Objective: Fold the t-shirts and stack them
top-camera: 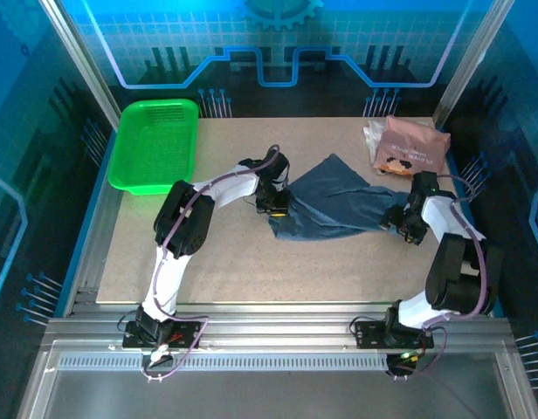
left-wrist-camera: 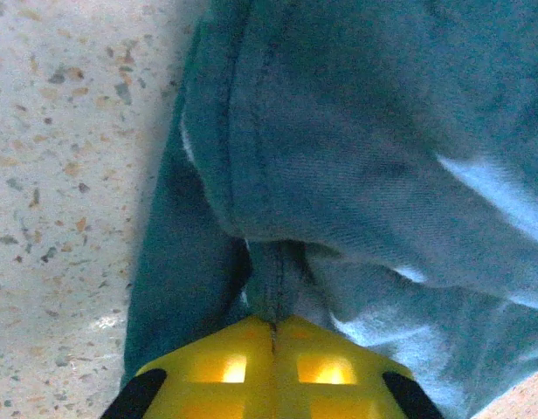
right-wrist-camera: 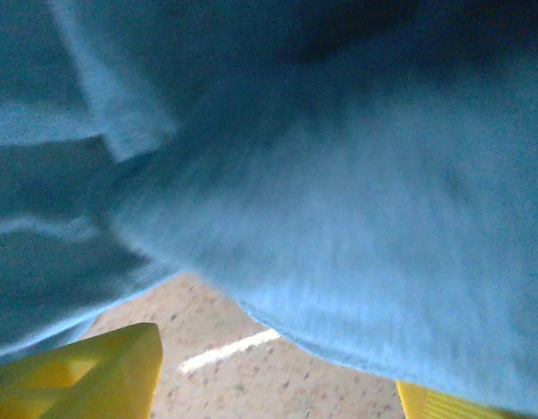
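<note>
- Our left hand (top-camera: pixel 273 202) is clamped shut. In its wrist view the two yellow fingers (left-wrist-camera: pixel 225 367) meet, and a seamed fold of the plain dark slate-blue cloth t-shirt (left-wrist-camera: pixel 356 175) is pinched between them.
- Our right hand (top-camera: pixel 400 223) stands wide at the shirt's other end. Its yellow fingers (right-wrist-camera: pixel 86 375) sit well apart, with the speckled beige worktop (right-wrist-camera: pixel 278 388) showing between them. Blue cloth hangs just above and beyond, and we see none of it gripped there.
- The slate-blue shirt lies in the middle of the worktop as a rumpled band running between our two hands. One flap points toward the far side. It is creased and bunched, not laid flat, and shows no tidy fold.
- The dusty pink cloth t-shirt with a small dark-and-white print (top-camera: pixel 413 148) lies in the far right corner as a compact packet, print up. A little pale cloth shows at its left edge. We judge this one already folded.
- The bright green plastic mesh basket (top-camera: pixel 161 103) stands in the far left corner, well apart from both shirts.
- By our reckoning the task is about halfway done. The blue shirt has yet to be spread, folded and stacked with the pink one.
</note>
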